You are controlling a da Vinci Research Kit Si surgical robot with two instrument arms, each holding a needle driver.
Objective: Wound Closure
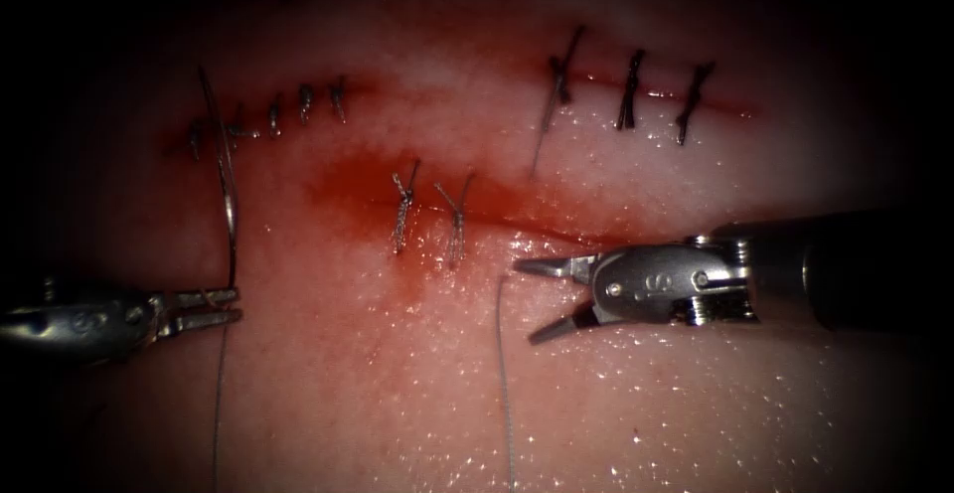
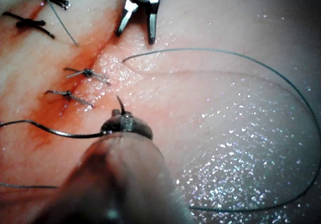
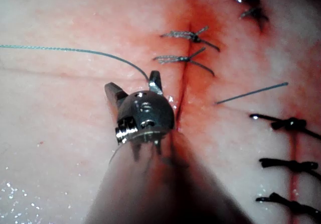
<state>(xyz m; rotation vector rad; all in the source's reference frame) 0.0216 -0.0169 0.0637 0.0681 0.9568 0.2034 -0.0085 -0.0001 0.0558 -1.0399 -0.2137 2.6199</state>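
Observation:
My left tool (image 1: pixel 238 305) sits at the left of the tissue (image 1: pixel 696 404), shut on the curved needle (image 1: pixel 230 195) near one end. The needle arcs up over the left stitch row, clear of the tissue. In the left wrist view the jaws (image 2: pixel 125 123) grip the needle (image 2: pixel 55 131), with a short end poking past them. My right tool (image 1: pixel 525 302) hovers open, holding nothing, just below the right part of the middle cut (image 1: pixel 556 225). Thread (image 1: pixel 505 384) runs from beside its jaws toward the front edge. In the right wrist view the open jaws (image 3: pixel 131 81) lie beside the cut (image 3: pixel 183 91).
Two pale stitches (image 1: pixel 429 215) cross the middle cut amid red fluid (image 1: pixel 348 190). Small dark stitches (image 1: pixel 288 105) line the upper left cut, three bigger ones (image 1: pixel 628 90) the upper right. A second thread strand (image 1: pixel 218 404) hangs below the left tool. A wide thread loop (image 2: pixel 296 98) lies on the tissue.

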